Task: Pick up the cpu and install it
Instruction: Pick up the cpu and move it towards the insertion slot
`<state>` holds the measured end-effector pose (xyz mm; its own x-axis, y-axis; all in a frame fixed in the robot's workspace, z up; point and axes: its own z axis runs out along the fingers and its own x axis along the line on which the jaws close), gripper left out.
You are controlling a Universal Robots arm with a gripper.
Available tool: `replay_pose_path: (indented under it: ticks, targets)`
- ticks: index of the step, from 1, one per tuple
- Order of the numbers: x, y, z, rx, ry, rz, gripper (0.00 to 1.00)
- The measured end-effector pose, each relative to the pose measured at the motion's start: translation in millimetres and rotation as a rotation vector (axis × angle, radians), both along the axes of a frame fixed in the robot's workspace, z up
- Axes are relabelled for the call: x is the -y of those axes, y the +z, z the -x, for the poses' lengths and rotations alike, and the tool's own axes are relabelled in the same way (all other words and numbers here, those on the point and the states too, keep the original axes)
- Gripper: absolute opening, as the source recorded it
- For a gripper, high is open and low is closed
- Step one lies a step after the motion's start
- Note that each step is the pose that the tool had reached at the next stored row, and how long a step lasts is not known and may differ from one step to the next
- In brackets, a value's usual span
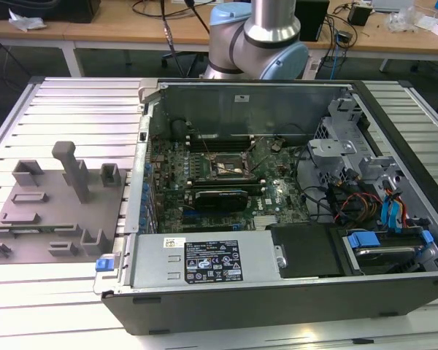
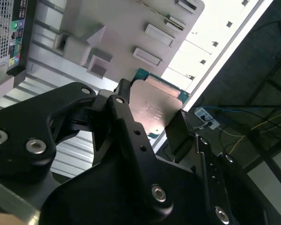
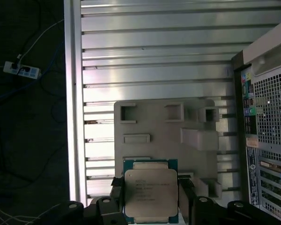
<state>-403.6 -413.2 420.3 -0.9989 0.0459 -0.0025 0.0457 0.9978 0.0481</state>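
**A:** Entry one: the pincer, and its state?

**B:** Gripper (image 3: 151, 199), on the sole arm. It is clenched on the cpu (image 3: 151, 191), with one black finger (image 2: 126, 117) on each of two opposite edges. Both wrist views show this.

**A:** Entry two: how does the cpu lie?

**B:** It sits flat between the jaws, silvery lid towards the cameras, green board edge showing around it. It is near square, with no long axis to speak of. By my reading it is carried clear of the grey fixture plate (image 3: 164, 124) behind it.

**A:** Entry three: the destination?

**B:** The open socket (image 1: 230, 166) on the motherboard (image 1: 204, 186), inside the computer case (image 1: 226, 310). In the exterior view the case stands just to the right of the fixture plate. The socket is recessed among cards and cables, so clearance looks tight.

**A:** Entry four: the surface and the room?

**B:** A slatted aluminium table (image 3: 154, 47) carries the plate and the case. Past its edge is dark floor with a power strip (image 3: 21, 69).
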Motion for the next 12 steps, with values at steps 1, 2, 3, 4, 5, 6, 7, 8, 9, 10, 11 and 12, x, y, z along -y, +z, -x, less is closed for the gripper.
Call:
replay_pose_path:
  ticks: [1, 2, 3, 4, 5, 6, 7, 8, 9, 10, 11, 12]
  targets:
    - [0.0, 0.0, -2.1, -0.0001, 0.000, 0.0000, 0.55]
    - [0.0, 0.0, -5.6, -0.0001, 0.000, 0.0000, 0.55]
    - [0.0, 0.0, -10.2, 0.0000, 0.000, 0.0000, 0.55]
    - [0.0, 0.0, -11.8, 0.0000, 0.000, 0.0000, 0.55]
    - [0.0, 0.0, -13.4, 0.0000, 0.000, -0.0001, 0.55]
    - [0.0, 0.0, -15.2, 0.0000, 0.000, 0.0000, 0.55]
    - [0.0, 0.0, -17.5, 0.0000, 0.000, 0.0000, 0.55]
    - [0.0, 0.0, -20.2, 0.0000, 0.000, 0.0000, 0.55]
    - [0.0, 0.0, -22.4, -0.0001, 0.000, 0.0000, 0.55]
    - [0.0, 0.0, -27.3, 0.0000, 0.000, 0.0000, 0.55]
    - [0.0, 0.0, -30.1, 0.0000, 0.000, 0.0000, 0.55]
    - [0.0, 0.0, -31.7, 0.0000, 0.000, 0.0000, 0.55]
